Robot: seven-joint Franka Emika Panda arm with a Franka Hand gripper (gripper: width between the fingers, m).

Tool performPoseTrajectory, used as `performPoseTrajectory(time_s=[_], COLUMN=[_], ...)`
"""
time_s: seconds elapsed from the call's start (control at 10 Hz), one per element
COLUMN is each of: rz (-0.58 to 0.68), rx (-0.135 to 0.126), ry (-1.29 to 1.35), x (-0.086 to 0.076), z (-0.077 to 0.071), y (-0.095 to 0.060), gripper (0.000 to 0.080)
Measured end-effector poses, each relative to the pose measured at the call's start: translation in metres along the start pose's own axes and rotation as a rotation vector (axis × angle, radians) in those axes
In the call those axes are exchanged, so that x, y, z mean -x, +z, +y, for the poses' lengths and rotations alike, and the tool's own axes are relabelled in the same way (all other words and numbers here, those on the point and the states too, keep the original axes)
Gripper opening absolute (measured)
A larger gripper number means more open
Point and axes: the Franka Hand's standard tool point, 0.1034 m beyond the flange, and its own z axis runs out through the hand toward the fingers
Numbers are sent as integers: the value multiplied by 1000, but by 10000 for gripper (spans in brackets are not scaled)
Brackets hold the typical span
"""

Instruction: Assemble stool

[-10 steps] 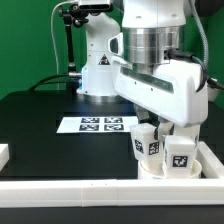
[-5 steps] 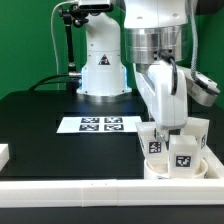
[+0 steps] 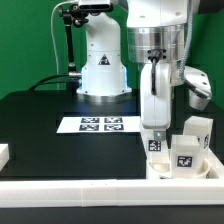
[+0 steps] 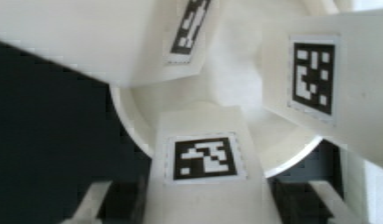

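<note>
My gripper (image 3: 155, 133) sits over one leg (image 3: 154, 146) on the seat (image 3: 168, 168); I cannot tell whether it grips. All three legs look upright by the surface's (image 3: 40, 125) front corner, so little seems left.

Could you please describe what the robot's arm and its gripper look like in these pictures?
The arm has smooth, rounded white shells, with a ribbed silvery metal ring at the wrist. Below it hangs a boxy white gripper body. A white part sticks out on the exterior view's right. In the wrist view, the fingers look pale grey and flat-sided.

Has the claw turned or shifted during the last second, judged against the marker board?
Yes. The claw has rotated about its vertical axis, its wide body now edge-on, and it sits slightly farther from the marker board, above the stool legs.
</note>
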Motion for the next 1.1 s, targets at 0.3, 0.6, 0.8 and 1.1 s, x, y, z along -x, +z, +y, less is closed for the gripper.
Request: performPoseTrajectory(time_s=[0.3,0.6,0.8,1.1], rz=[-3,-15,-32,-56], rx=[-1,-12,-31,-55], ry=[84,27,-11,-34], x=[2,6,11,14], z=[0,-2,-6,-14], y=[1,-8,-26,-40], gripper=[341,615,648,649])
